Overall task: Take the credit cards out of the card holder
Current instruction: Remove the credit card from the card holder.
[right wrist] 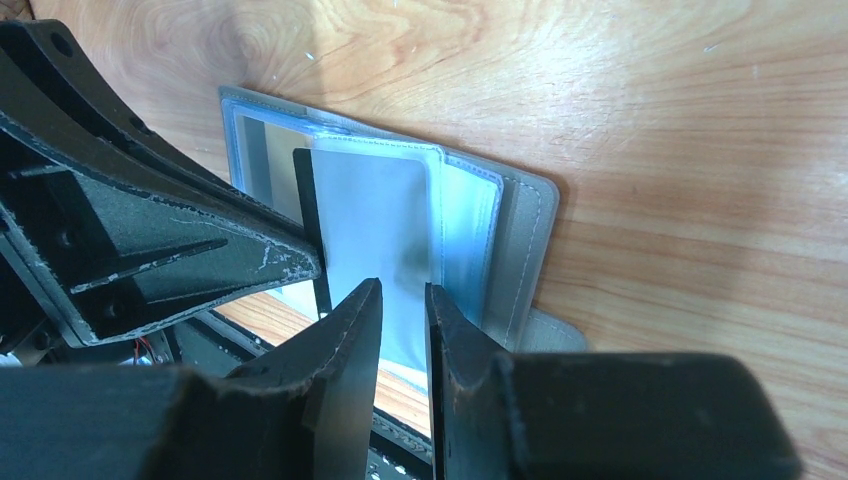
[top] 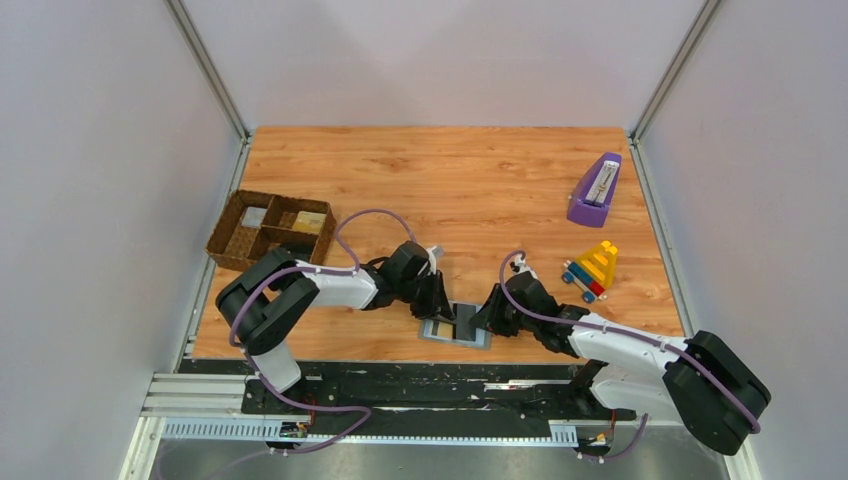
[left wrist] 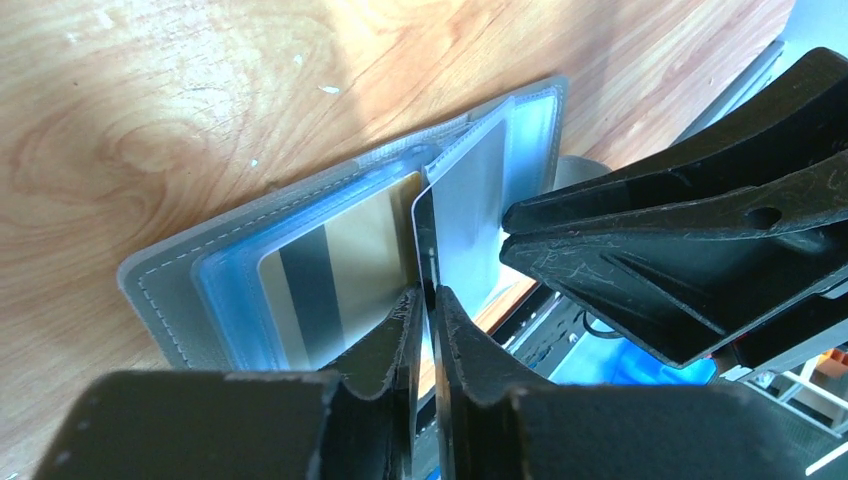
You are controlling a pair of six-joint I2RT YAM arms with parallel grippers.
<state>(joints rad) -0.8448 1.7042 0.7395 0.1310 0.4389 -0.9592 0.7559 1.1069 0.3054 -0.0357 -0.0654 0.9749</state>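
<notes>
Though barely apart, clamping with the left gripper an upright dark-edged card; just beside, resting with the right gripper on a clear sleeve. Beneath both, holder open flat on the table near the arms, with a gold card inside a pocket.

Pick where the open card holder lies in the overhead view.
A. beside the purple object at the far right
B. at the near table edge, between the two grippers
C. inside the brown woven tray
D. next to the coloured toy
B: the card holder lies open at the near edge, with the left gripper and the right gripper meeting over it.
</notes>
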